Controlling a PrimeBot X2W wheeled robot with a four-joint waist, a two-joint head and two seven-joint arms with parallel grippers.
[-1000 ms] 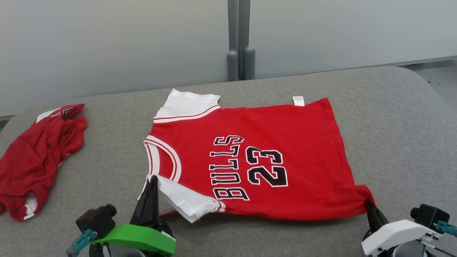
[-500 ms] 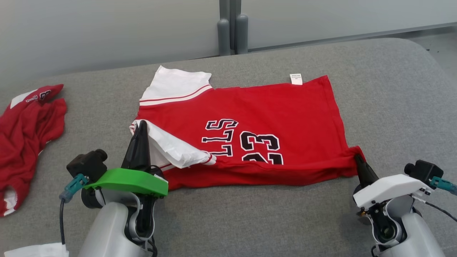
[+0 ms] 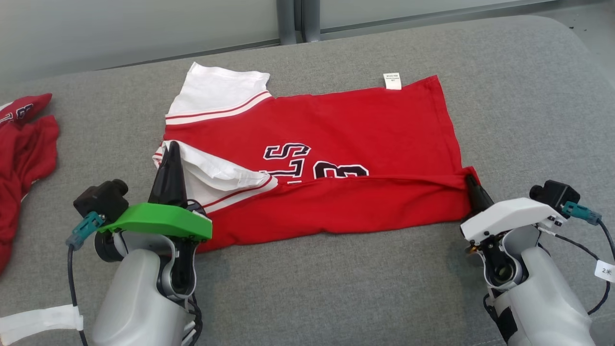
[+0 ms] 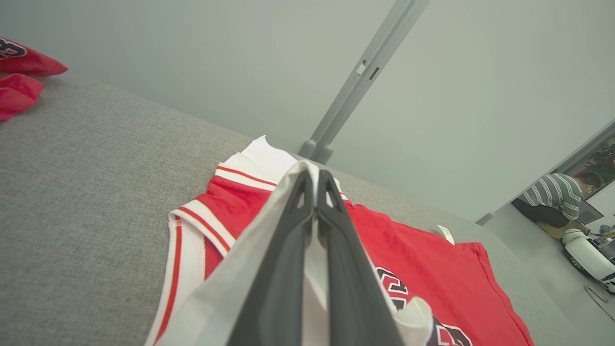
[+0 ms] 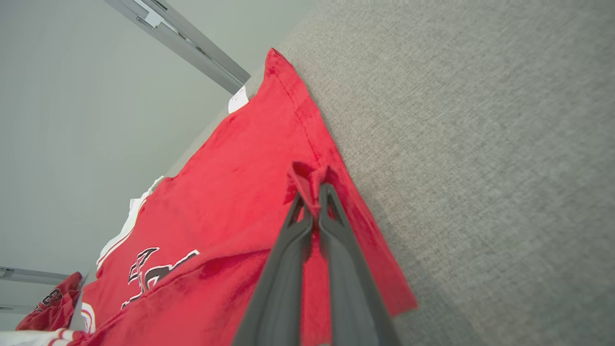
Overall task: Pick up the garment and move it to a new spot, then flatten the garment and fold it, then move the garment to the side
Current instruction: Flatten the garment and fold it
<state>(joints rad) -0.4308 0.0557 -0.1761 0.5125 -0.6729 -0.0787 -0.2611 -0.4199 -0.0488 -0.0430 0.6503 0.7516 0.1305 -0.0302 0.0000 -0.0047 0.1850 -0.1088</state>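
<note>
Both pincers grip the red jersey on the grey counter.

My left pincer is clamped shut on the white sleeve at the collar end, and my right pincer is clamped shut on the red hem corner. The near edge is lifted and folded over the lower part of the lettering. The jersey lies mid-counter, its white tag at the far edge. A crumpled red garment sits well apart at my far left.

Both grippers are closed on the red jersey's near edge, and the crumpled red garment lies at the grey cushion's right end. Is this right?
No: the head view shows the crumpled red garment at the left end of the grey cushion. The left gripper and right gripper are closed on the near edge of the red jersey.
</note>
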